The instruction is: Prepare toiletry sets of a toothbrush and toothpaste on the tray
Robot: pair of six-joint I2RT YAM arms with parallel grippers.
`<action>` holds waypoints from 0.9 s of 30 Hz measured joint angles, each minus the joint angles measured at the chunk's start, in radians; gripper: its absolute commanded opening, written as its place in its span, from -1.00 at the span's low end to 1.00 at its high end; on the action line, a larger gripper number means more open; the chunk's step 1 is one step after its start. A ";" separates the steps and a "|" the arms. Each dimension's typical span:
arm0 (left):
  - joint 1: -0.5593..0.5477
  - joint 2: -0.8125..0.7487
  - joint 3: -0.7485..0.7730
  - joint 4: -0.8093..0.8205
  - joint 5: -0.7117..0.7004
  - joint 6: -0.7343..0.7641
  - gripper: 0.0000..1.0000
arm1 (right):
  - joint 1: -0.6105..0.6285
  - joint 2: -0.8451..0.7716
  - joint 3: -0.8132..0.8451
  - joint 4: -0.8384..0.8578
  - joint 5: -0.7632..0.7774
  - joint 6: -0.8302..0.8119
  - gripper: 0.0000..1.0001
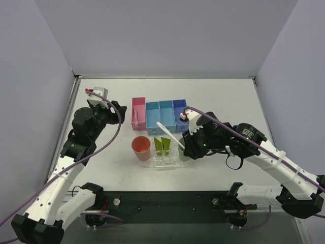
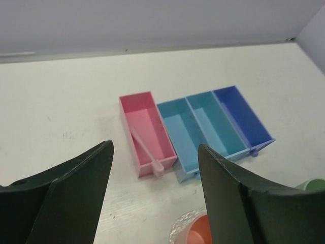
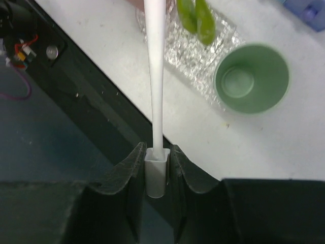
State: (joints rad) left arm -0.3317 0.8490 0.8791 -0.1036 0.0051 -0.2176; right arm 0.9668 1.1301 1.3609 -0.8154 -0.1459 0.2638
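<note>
White toothbrush, tip cropped, gripped by right end effector; left end effector parted.

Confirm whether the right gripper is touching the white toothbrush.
Touching. The right wrist view shows both fingers of the right gripper pressed against the toothbrush handle's squared end, no gap.

Robot lab bench: bare grey walls, white table.

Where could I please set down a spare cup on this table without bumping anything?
Bare table lies behind the row of bins up to the far wall, and right of the dark blue bin. Crowded: the tray with orange cup, toothpaste tubes, and the right end effector holding a toothbrush close by.
</note>
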 measured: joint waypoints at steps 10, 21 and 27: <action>0.000 0.048 -0.024 -0.076 -0.045 0.073 0.55 | -0.004 -0.030 0.006 -0.283 -0.166 0.101 -1.00; 0.000 0.049 -0.024 -0.077 -0.047 0.074 0.55 | -0.003 0.053 -0.065 -0.330 -0.221 0.118 -1.00; 0.000 0.049 -0.024 -0.077 -0.049 0.074 0.55 | -0.012 0.116 -0.078 -0.315 -0.223 0.110 -1.00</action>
State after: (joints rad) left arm -0.3317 0.8982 0.8547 -0.1802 -0.0441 -0.1436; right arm 0.9546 1.2461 1.2831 -1.1301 -0.3691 0.3737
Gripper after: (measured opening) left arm 0.775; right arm 0.180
